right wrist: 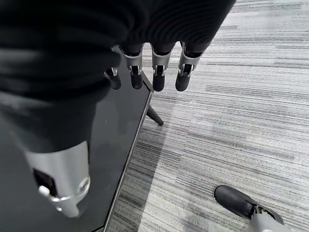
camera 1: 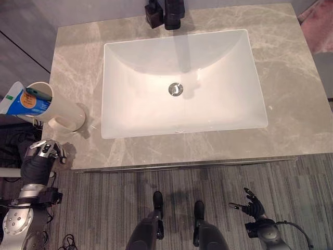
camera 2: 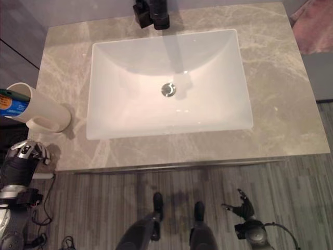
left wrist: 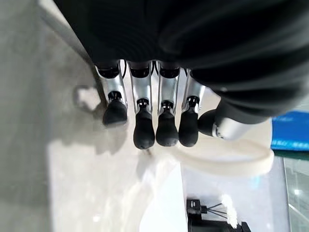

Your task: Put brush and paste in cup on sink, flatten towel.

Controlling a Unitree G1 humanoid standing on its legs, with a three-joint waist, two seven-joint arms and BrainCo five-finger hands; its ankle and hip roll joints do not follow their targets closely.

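Observation:
A white cup [camera 1: 61,108] with a handle [left wrist: 227,160] stands at the left edge of the grey marble counter [camera 1: 291,78]. A blue and white paste tube [camera 1: 23,102] and a teal brush [camera 1: 39,92] stick out of its mouth. My left hand [camera 1: 45,151] hangs just in front of the cup at the counter's front left corner. Its fingers [left wrist: 166,128] are curled, end short of the handle and hold nothing. My right hand [camera 1: 253,206] is low over the floor at the right, open and empty, with its fingers [right wrist: 158,79] spread.
A white rectangular sink basin [camera 1: 119,62] with a metal drain [camera 1: 176,89] fills the counter's middle. A black faucet [camera 1: 172,13] stands behind it. The floor [camera 1: 291,177] in front is grey striped carpet. A dark panel [right wrist: 120,135] shows beside my right hand.

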